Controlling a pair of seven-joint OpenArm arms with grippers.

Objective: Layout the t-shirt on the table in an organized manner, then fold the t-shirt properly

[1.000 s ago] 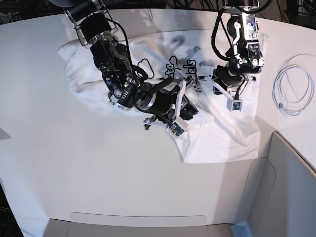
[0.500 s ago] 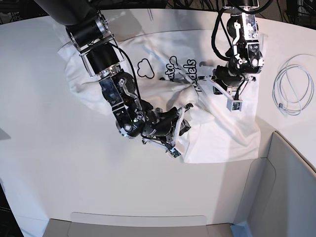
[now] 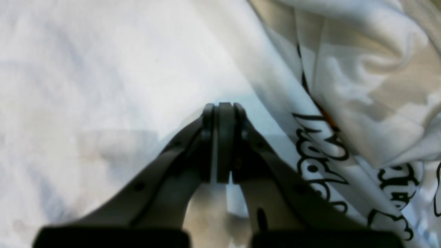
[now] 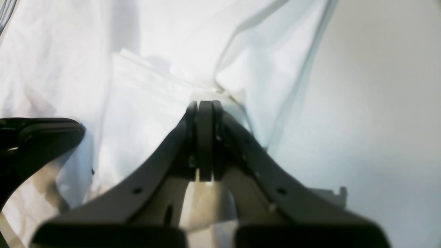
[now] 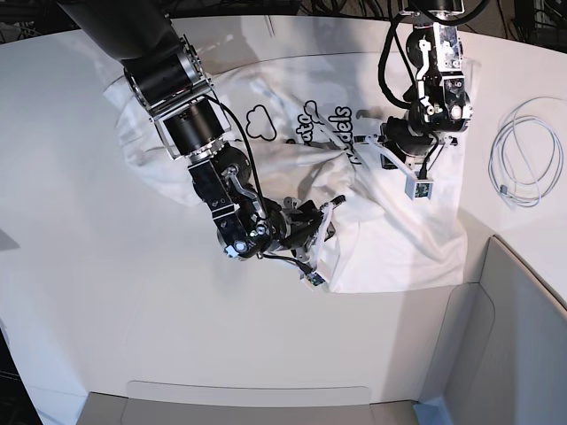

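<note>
The white t-shirt lies crumpled on the table, its black lettering bunched near the middle. My right gripper is low at the shirt's front left edge. In the right wrist view the right gripper is shut, its tips pinching a folded hem of the t-shirt, with bare table beside it. My left gripper sits on the shirt's upper right part. In the left wrist view the left gripper is shut on a ridge of the t-shirt next to the printed letters.
A coiled white cable lies on the table at the far right. A grey angular bin stands at the front right corner, close to the shirt's lower right edge. The table's curved edge runs along the front.
My right arm has swung down toward the shirt's front edge, and its jaws have gone from open to shut on the hem. The left arm has stayed put.
</note>
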